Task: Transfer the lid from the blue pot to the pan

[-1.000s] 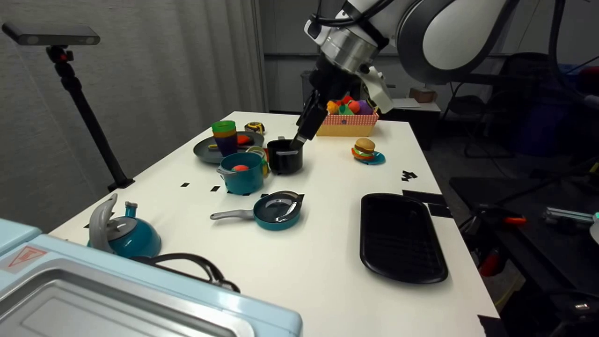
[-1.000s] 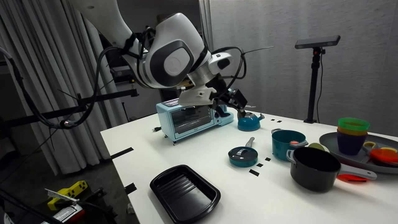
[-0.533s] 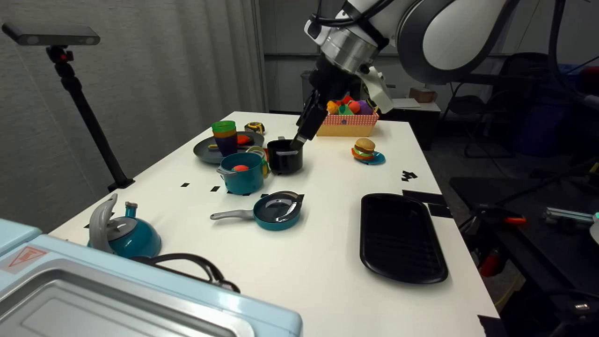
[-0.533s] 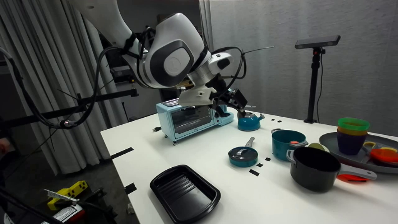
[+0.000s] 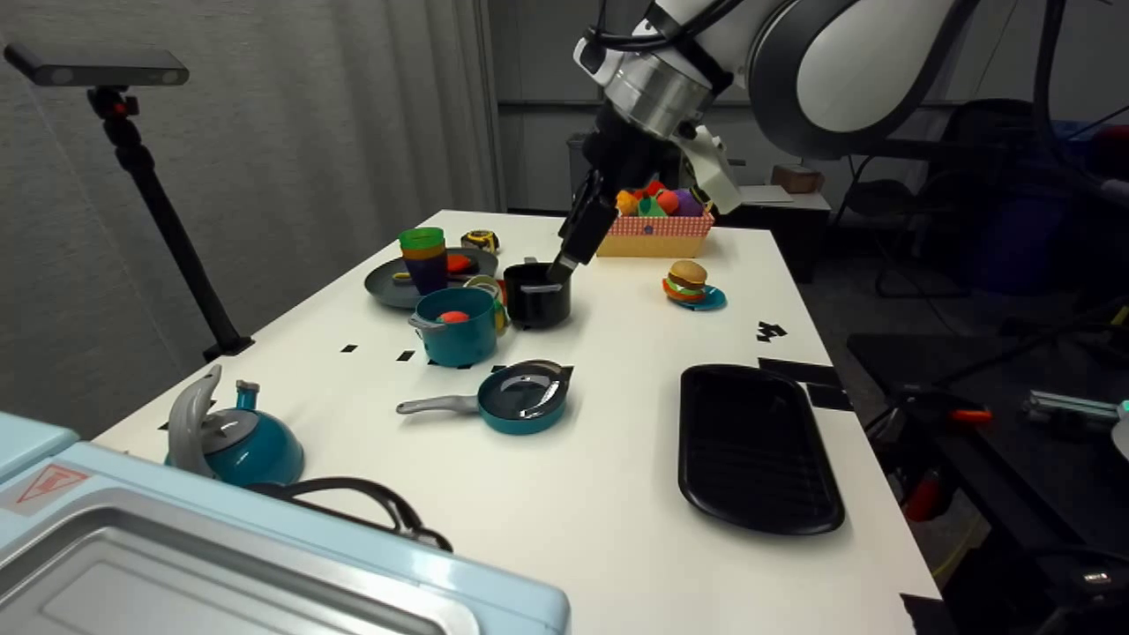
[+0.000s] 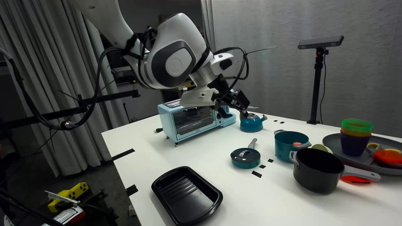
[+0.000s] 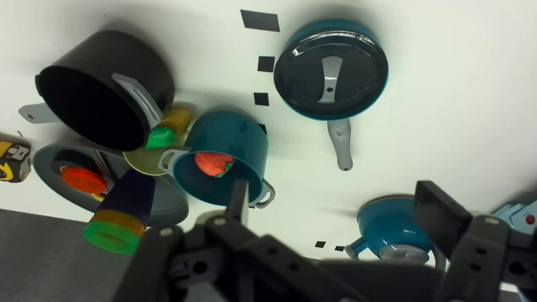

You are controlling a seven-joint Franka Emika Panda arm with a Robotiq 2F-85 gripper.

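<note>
The dark grey lid (image 7: 304, 84) with its grey grip lies on top of the teal pan (image 6: 246, 164), covering nearly all of it; the pan's grey handle (image 5: 441, 405) sticks out free. Uncovered, the blue pot (image 7: 235, 136) stands nearby with a red-orange toy inside, seen in both exterior views too. My gripper (image 7: 331, 191) is held up above the table with its jaws wide apart and nothing between them. In the wrist view one fingertip overlaps the blue pot's opening and the opposite one overlaps the kettle, both only in line of sight.
A black pot (image 6: 318, 172) is close beside the blue pot. Behind them are a grey plate (image 5: 388, 284) and stacked cups (image 6: 355, 139). A blue kettle (image 7: 386, 222), a toaster oven (image 6: 194, 121), a black tray (image 5: 758, 450), a toy burger (image 5: 686, 280) and a basket (image 5: 654, 236) also occupy the table.
</note>
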